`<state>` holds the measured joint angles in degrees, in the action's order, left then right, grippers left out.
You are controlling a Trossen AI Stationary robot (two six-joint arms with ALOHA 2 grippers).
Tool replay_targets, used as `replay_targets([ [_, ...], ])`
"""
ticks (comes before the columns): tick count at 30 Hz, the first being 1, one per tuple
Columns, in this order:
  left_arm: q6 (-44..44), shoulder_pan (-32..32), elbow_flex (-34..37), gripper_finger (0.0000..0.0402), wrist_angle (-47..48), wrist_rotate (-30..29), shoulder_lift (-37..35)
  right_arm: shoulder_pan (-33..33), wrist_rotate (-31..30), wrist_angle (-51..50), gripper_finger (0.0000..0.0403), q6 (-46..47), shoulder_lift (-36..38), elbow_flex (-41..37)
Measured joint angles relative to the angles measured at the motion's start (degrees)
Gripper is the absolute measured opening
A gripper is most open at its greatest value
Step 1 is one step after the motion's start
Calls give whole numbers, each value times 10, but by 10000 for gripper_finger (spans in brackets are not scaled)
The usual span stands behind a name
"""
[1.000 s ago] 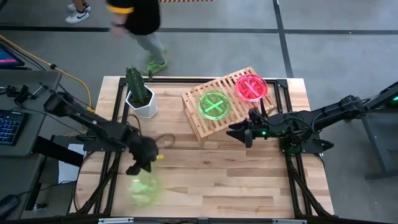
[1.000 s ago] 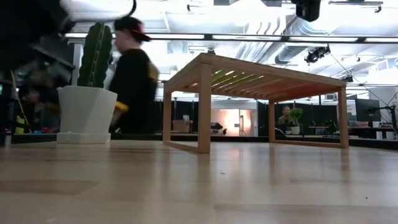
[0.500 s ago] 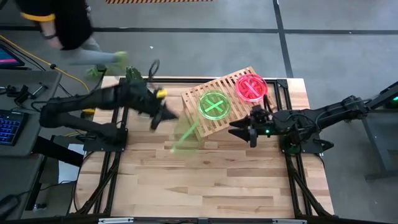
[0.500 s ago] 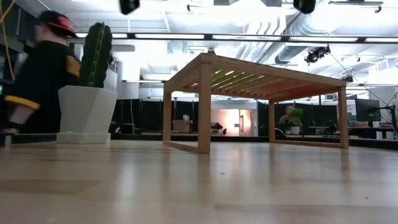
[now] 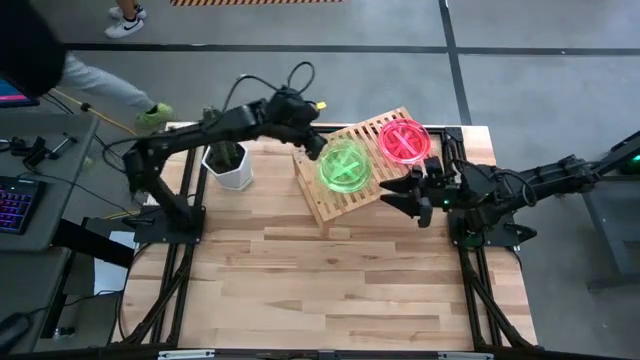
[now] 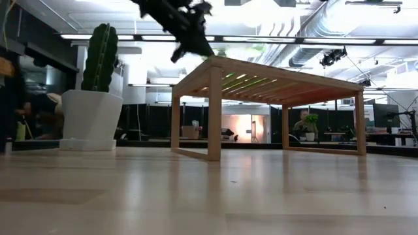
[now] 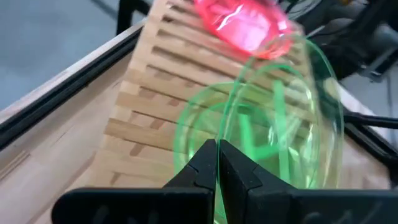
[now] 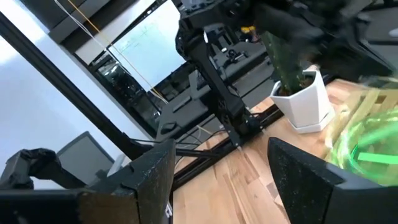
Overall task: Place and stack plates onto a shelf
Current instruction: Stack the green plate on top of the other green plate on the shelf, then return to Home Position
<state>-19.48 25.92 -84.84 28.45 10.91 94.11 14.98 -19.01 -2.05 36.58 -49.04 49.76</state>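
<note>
Green translucent plastic plate w/ a cross mark (image 5: 346, 166) sits on the light-wood slatted shelf (image 5: 330, 195), and a second green plate (image 7: 292, 130) hangs tilted just above it, pinched at its rim by the left gripper (image 5: 318, 150), whose fingers are closed tight on the edge. Pink-red round plate (image 5: 404, 139) lies flat at the shelf's far-right corner, beside the green one.

Step in hand, as I read it: stacking the carried green plate onto the green one already there. Next move calls for levelling the plate, centring it over the lower one, lowering till they nest, then letting go; a tilted drop could let it slide off the slats.

Right gripper (image 5: 414, 195) waits at the shelf's right edge, fingers spread apart, holding nothing.

Views differ: from above the two greens merge into one disc, so the tilt doesn't show; left wrist cam shows the pinch and two separate rims. Low cam shows the shelf raised on legs, arm up over its left corner, no plates readable. Right wrist cam catches the white pot w/ the cactus (image 8: 301, 102) and a green blur only. Person's leg and shoe past the table's far-left side in the high view.
</note>
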Motion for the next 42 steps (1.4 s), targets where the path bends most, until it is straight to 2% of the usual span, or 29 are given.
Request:
replay_targets([
  [5, -9, 0, -3, 0, -5, -16, 31, 0, 0, -2, 238, -15, 4, 0],
  [16, 8, -6, -4, 8, -11, -16, 33, 0, 0, -3, 238, -26, 4, 0],
  [19, 19, -6, -4, 30, -14, -16, 33, 0, 0, -3, 238, -24, 4, 0],
  [31, 27, -4, -5, 162, -16, -18, 14, 0, 1, 7, 238, -16, 4, 0],
  [35, 26, 1, -4, 181, -13, -19, -6, 0, 1, 20, 238, -20, 4, 0],
  [39, 22, 1, -4, 183, -18, 60, -53, 0, -6, 39, 238, -29, 3, 0],
  [42, 21, -40, 12, 179, -36, 68, -110, 0, -12, 42, 238, -40, 0, 0],
])
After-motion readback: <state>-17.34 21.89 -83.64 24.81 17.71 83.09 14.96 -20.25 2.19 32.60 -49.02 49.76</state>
